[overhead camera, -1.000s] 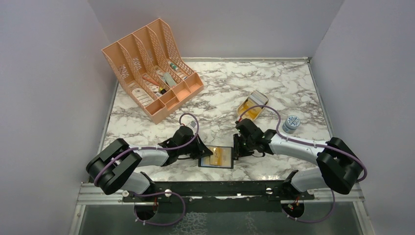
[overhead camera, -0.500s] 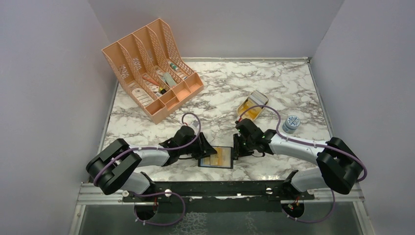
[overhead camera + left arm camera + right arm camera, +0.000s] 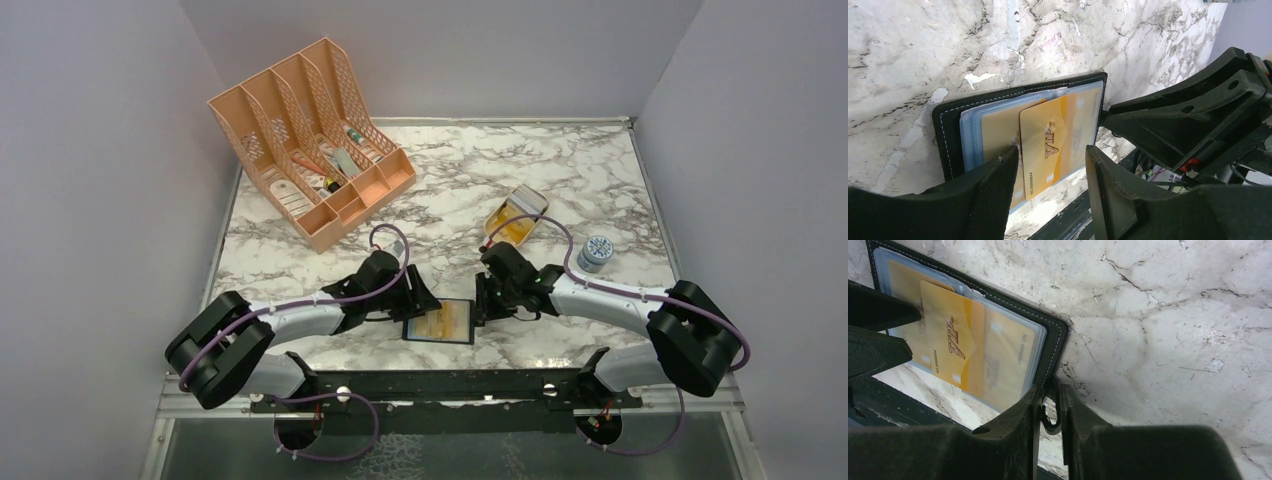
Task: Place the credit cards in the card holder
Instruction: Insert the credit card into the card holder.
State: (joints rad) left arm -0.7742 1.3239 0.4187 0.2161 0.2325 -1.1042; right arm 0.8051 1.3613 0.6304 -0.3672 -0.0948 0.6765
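1. The card holder [image 3: 440,322] lies open and flat on the marble surface [image 3: 600,170], near the front edge and between the two arms.
2. A gold card [image 3: 1048,145] with "VIP" lettering rests on the holder's clear sleeves [image 3: 968,125]. How far it is tucked in cannot be told.
3. A second tan card [image 3: 1008,365] sits under the sleeve plastic.
4. The left pincer [image 3: 1051,149] is spread, with one finger on either side of the gold card's near end. It grips nothing.
5. The right pincer [image 3: 1050,392] is nearly pressed together, pinching a small black tab at the corner of the card holder's outer edge.
6. Farther back on the surface, a peach organiser [image 3: 310,180] stands at the left. An open gold tin [image 3: 517,217] and a small round pot [image 3: 597,252] sit at the right, well apart from the holder.
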